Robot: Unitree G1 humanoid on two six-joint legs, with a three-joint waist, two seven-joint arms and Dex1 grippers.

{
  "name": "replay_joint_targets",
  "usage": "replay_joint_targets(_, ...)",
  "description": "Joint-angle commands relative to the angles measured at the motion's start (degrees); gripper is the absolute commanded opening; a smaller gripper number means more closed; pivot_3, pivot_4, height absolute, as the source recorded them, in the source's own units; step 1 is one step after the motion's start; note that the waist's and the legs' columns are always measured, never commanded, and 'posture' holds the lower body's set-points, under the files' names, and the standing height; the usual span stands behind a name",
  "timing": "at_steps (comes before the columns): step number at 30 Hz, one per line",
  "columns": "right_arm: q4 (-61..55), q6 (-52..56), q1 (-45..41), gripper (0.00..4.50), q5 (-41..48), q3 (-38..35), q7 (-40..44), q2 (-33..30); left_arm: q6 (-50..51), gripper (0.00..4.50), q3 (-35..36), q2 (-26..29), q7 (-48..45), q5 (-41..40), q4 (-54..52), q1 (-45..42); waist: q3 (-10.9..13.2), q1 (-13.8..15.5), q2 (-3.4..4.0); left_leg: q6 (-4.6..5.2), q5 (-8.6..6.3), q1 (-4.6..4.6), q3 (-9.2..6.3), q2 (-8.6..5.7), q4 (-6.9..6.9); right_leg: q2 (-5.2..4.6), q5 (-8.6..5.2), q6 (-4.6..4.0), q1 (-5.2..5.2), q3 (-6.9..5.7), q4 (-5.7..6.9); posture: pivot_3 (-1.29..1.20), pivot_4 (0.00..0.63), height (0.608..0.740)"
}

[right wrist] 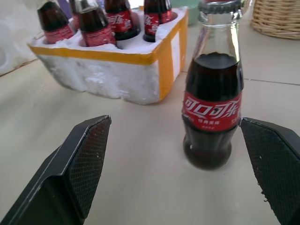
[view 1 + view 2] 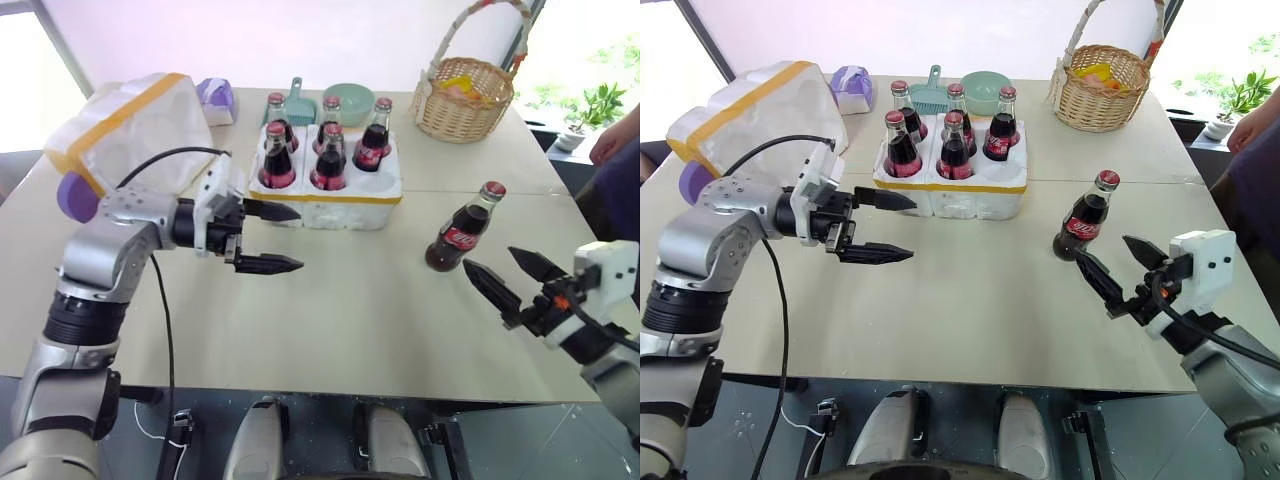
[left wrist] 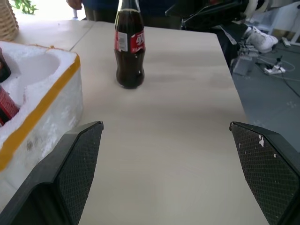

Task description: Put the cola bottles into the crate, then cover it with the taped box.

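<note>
My left gripper (image 2: 272,238), left of centre in the head view: jaws spread wide, nothing between them, fingers pointing across toward the right of the frame. Upper fingertip sits just in front of the crate's near-left corner; I cannot tell whether it touches. The wrist view along those fingers looks over tabletop to the lone cola bottle, with a slice of the crate's taped rim at one side.

My right gripper (image 2: 503,277), lower right of the head view: jaws likewise wide apart and empty, tips aimed up-left at the lone cola bottle (image 2: 463,229). That bottle stands upright on the table (image 2: 330,320), right of centre, just beyond my fingertips and not touched. In the right wrist view it stands ahead of the open fingers, nearer one of them.

The crate (image 2: 330,209) sits upper centre, yellow band round its rim. Five cola bottles (image 2: 277,160) stand upright in its holes; the near-right hole is unfilled.

The taped box (image 2: 135,125) lies upper left, tilted, beside the crate's left end, behind my left forearm.

Further back: a teal scoop and bowl (image 2: 345,100) just behind the crate, a purple-and-white pack (image 2: 215,100) to their left, a woven basket (image 2: 464,95) at upper right. A person's arm (image 2: 612,145) shows at the right edge.
</note>
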Motion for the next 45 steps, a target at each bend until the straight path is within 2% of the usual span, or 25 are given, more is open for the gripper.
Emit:
replay_joint_targets(1, 3.1, -1.5, -2.5, 4.50, -2.4, 1.5, 0.2, 0.2, -0.2, 4.49, 0.8, -0.9, 1.9, -0.8, -1.9, -0.7, 0.0, 0.0, 0.00, 0.00, 0.00, 0.00, 0.00, 0.00, -0.01, 0.00, 0.01, 0.02, -0.01, 0.00, 0.01, 0.00, 0.150, 0.740)
replay_joint_targets(13, 17.4, -4.6, -14.2, 4.50, -12.0, 10.8, 5.1, 1.0, 0.1, 4.49, 0.2, -1.7, 2.6, -1.8, -2.0, -1.6, 0.0, 0.0, 0.03, 0.01, 0.00, 0.00, 0.01, 0.00, -0.05, 0.04, 0.09, 0.17, -0.05, 0.01, 0.02, 0.00, 0.150, 0.740)
replay_joint_targets(23, 28.6, -7.0, -23.3, 4.50, -16.8, 14.3, 8.9, 3.4, -0.8, 4.49, 0.0, -2.2, 2.9, -0.9, -0.9, -2.3, 0.0, 0.0, 0.04, 0.01, 0.00, 0.00, 0.02, 0.00, -0.08, 0.05, 0.11, 0.21, -0.07, 0.00, 0.03, 0.00, 0.150, 0.740)
replay_joint_targets(26, 26.7, -7.1, -24.1, 3.67, -15.6, 14.2, 11.1, 3.7, -0.7, 4.50, 0.3, -2.3, 3.8, -0.5, -0.5, -2.2, 0.0, -0.1, 0.06, 0.01, 0.00, 0.00, 0.01, 0.00, -0.10, 0.05, 0.12, 0.22, -0.08, 0.00, 0.04, 0.00, 0.150, 0.740)
replay_joint_targets(28, 24.7, -6.4, -24.1, 2.75, -14.9, 13.7, 11.3, 3.4, -0.8, 4.50, 0.5, -2.2, 4.2, -0.4, -0.4, -2.0, 0.0, -0.1, 0.06, 0.01, 0.00, 0.00, 0.01, 0.00, -0.12, 0.05, 0.12, 0.22, -0.09, 0.00, 0.04, 0.00, 0.150, 0.740)
replay_joint_targets(29, 23.9, -5.8, -24.3, 2.64, -14.5, 13.2, 11.0, 3.2, -0.9, 4.50, 0.5, -2.1, 4.4, -0.3, -0.5, -1.8, 0.0, -0.1, 0.08, 0.01, 0.00, 0.00, 0.01, 0.01, -0.12, 0.05, 0.12, 0.22, -0.10, 0.00, 0.05, 0.00, 0.150, 0.740)
replay_joint_targets(35, 18.1, -1.0, -28.0, 2.64, -8.4, 8.4, 10.7, -0.3, -0.7, 4.50, 1.4, -1.9, 6.0, -0.5, -0.9, -0.9, 0.2, -0.1, 0.35, 0.01, 0.00, -0.08, 0.03, 0.00, -0.15, 0.06, 0.12, 0.22, -0.22, 0.01, 0.10, 0.00, 0.150, 0.740)
replay_joint_targets(39, 16.9, 3.0, -36.5, 2.64, -2.5, 6.5, 8.0, -2.6, 0.0, 4.50, 2.7, -1.0, 7.0, -0.9, -0.4, -0.4, 0.3, -0.4, 0.43, 0.01, 0.00, -0.19, 0.06, 0.01, -0.14, 0.06, 0.13, 0.23, -0.39, 0.04, 0.14, 0.00, 0.150, 0.740)
replay_joint_targets(42, 18.6, 4.8, -44.1, 2.64, -1.0, 8.1, 6.2, -2.7, -0.5, 4.50, 3.4, -0.5, 8.0, -0.4, 0.6, -0.2, 0.3, -0.4, 0.43, 0.01, 0.00, -0.19, 0.03, 0.03, -0.18, 0.10, 0.12, 0.22, -0.43, 0.03, 0.19, 0.00, 0.150, 0.740)
replay_joint_targets(45, 22.1, 5.3, -51.3, 2.64, -3.1, 12.4, 5.8, -1.8, -0.7, 4.50, 4.0, -0.5, 9.1, -0.3, 1.4, -0.3, 0.3, -0.4, 0.42, 0.01, 0.00, -0.22, 0.04, 0.03, -0.18, 0.10, 0.12, 0.22, -0.46, 0.03, 0.18, 0.00, 0.150, 0.740)
